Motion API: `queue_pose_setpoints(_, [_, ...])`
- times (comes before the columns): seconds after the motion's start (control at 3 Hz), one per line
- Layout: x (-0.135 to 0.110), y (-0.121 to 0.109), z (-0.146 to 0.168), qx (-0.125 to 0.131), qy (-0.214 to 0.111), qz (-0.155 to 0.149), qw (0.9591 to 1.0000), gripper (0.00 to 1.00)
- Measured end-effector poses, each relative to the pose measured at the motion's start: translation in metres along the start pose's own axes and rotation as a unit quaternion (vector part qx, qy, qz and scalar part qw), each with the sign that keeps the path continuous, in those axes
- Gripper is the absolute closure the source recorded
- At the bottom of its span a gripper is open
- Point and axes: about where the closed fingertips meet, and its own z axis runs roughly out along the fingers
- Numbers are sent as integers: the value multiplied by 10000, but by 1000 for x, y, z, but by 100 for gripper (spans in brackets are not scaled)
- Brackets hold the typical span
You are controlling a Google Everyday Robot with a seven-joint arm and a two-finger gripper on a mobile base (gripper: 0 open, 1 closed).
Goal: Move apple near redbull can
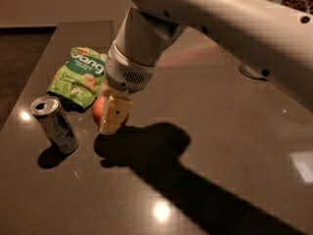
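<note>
Camera view — tool (109,117) clasps apple (99,109) beside bag (78,76), near redbull can (55,125).

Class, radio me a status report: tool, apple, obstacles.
Tool shut on apple, beside can. Can upright, gap remains. Bag behind; nothing between apple and can.

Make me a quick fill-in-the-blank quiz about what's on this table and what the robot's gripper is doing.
1. The gripper is shut on the small round red-orange apple, which in the camera view is to the ____ of the slim silver-grey metal can.
2. The can stands ____ on the dark glossy table.
3. The crinkly snack bag beside the apple is ____.
Missing words: right; upright; green.
</note>
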Motion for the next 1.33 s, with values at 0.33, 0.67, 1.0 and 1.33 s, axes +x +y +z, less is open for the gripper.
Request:
queue_pose_setpoints(0.33, [-2,5,16,-74,-25,21,10000,100])
queue_pose_setpoints(0.67, [-5,15,46,-168,49,28,9998,100])
queue_pose_setpoints(1.0, [-5,15,47,-171,53,31,9998,100])
queue_pose_setpoints(1.33, [-2,14,51,-164,64,102,9998,81])
